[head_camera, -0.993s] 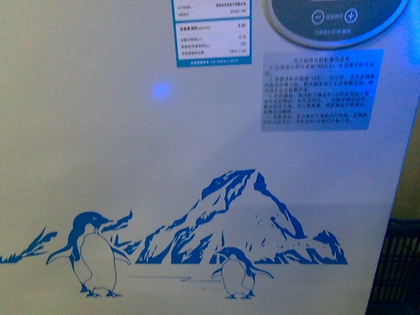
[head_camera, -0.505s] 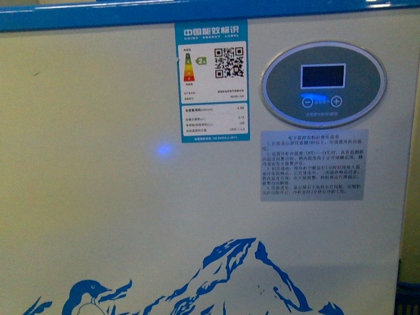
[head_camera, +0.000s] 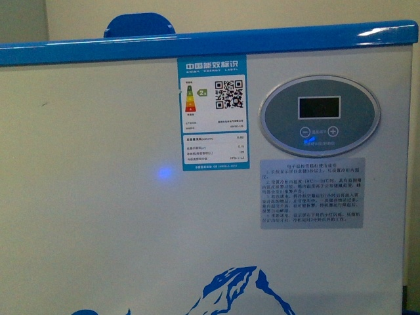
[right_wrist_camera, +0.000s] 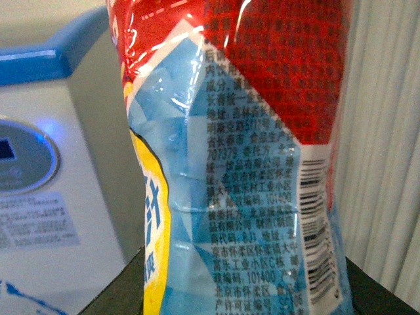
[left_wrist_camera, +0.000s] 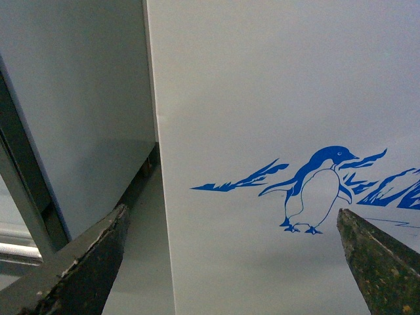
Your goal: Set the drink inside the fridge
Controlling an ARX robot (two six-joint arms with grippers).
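The fridge (head_camera: 98, 216) fills the front view: white front wall, blue top rim (head_camera: 210, 47), oval grey control panel (head_camera: 319, 120), and the mountain picture's peak at the lower edge. Neither gripper shows there. In the right wrist view the drink (right_wrist_camera: 243, 164) stands close up, its red, blue and yellow label covering most of the frame. My right gripper (right_wrist_camera: 244, 298) is shut on it, dark fingers (right_wrist_camera: 380, 292) on both sides. My left gripper (left_wrist_camera: 230, 269) is open and holds nothing, facing the fridge's penguin picture (left_wrist_camera: 318, 190). The fridge's lid is in view at the top.
A plain grey-white cabinet (left_wrist_camera: 79, 111) stands beside the fridge's corner, with a narrow gap between them. A blue rounded shape (head_camera: 141, 25) rises behind the rim. Ribbed white wall or curtain (right_wrist_camera: 387, 131) lies beyond the drink. An energy label (head_camera: 213, 111) and grey instruction sticker (head_camera: 312, 192) are on the fridge's front.
The front view has risen along the fridge's front. The penguins and mountain slid down mostly out of frame, and the control panel and blue rim came into view.
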